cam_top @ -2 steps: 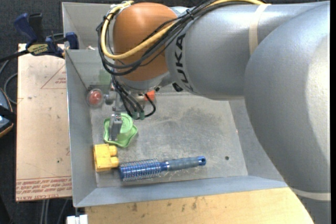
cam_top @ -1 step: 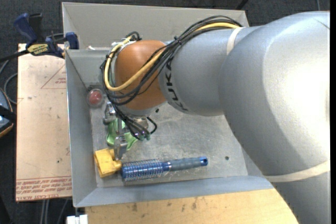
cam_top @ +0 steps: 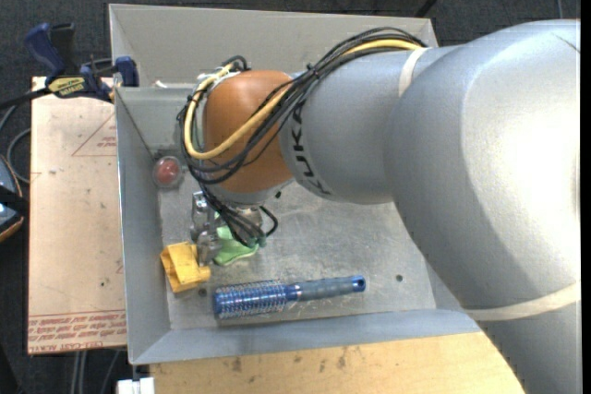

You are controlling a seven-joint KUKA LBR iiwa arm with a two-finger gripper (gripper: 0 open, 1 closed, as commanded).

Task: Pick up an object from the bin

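My gripper (cam_top: pixel 207 226) reaches down below the arm's wrist into the front left part of the bin. Right under it, partly hidden, lies a small light green thing (cam_top: pixel 237 247). I cannot tell whether the gripper touches or holds it. A yellow block-like toy (cam_top: pixel 185 267) lies just to the left of the gripper, close to the bin's left wall. A blue hairbrush (cam_top: pixel 282 294) with a bristled head and a thin handle lies along the front wall, below the gripper.
A small red ball (cam_top: pixel 167 171) rests by the left wall, further back. The arm and its orange cover with cables hide the middle and right of the bin. Bare floor shows right of the green thing.
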